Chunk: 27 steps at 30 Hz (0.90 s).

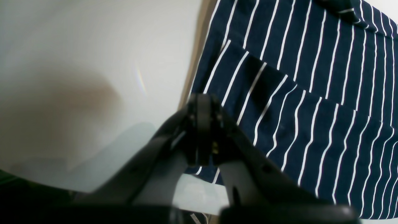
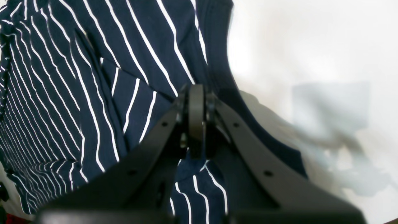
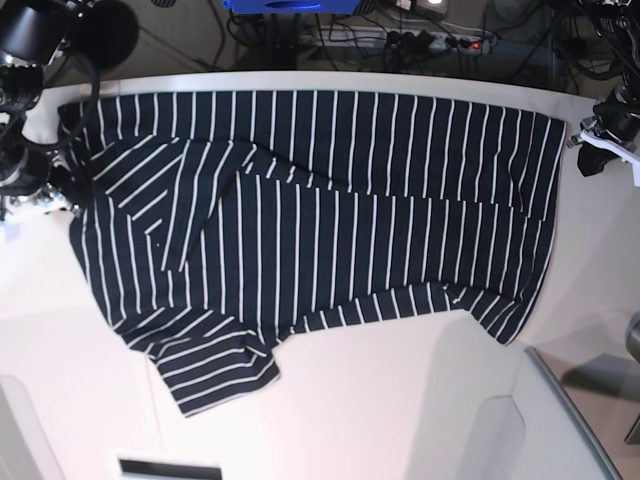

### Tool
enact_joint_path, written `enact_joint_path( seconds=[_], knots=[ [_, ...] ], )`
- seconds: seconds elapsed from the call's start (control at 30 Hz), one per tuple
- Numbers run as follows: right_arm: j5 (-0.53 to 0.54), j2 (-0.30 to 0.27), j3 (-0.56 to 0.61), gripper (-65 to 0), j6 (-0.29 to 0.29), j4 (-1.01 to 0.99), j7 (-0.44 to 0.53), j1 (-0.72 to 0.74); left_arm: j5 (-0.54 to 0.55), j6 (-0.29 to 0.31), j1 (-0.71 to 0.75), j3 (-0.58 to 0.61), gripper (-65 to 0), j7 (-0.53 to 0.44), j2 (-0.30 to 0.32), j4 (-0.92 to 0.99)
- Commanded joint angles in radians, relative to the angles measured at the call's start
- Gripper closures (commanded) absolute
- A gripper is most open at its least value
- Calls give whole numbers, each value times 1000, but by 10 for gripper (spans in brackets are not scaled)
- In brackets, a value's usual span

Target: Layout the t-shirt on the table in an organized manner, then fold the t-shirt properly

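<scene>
1. I see the t-shirt (image 3: 310,220) lying spread across the far half of the table (image 3: 380,420), long side running left to right, reaching close to the curved far edge
2. It is mostly flat but not tidy: one sleeve (image 3: 215,370) sticks out toward me at lower left, and a diagonal fold crosses the middle
3. My left gripper (image 1: 202,133) has its jaws pressed together at the shirt's edge; I judge it is holding nothing, with bare table beside it
4. My right gripper (image 2: 196,121) is also pressed together, with striped cloth around its tips, so I judge it is pinching the shirt at the opposite end
5. I judge the layout step is partly done: wrinkles need pulling out, and no proper fold is started
6. I can read no brand, label or writing anywhere
</scene>
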<state>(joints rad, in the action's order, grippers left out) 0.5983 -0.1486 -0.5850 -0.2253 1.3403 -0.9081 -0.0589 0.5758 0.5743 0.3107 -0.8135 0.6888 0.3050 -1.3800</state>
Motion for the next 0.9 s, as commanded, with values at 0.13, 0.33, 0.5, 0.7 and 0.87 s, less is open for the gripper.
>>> enact_joint_path(
  seconds=[0.13,0.33,0.5,0.7,0.87],
  knots=[
    [13,-18,-3,-2,-9,23,14,12,13,0,17,-13,0,-22,21,-19],
    [13,-18,-3,-2,-9,21,14,11,13,0,17,-14,0,-22,21,-14],
    [13,-18,-3,-2,-9,17,14,11,13,0,17,-10,0,-22,21,-20],
    [13,-18,-3,-2,-9,15,30,8,13,0,21,-13,0,-22,23,-20],
    [12,-29,40,-2,-10,21,111,-19,11,0,44,-10,0,-22,29,-22]
  ],
)
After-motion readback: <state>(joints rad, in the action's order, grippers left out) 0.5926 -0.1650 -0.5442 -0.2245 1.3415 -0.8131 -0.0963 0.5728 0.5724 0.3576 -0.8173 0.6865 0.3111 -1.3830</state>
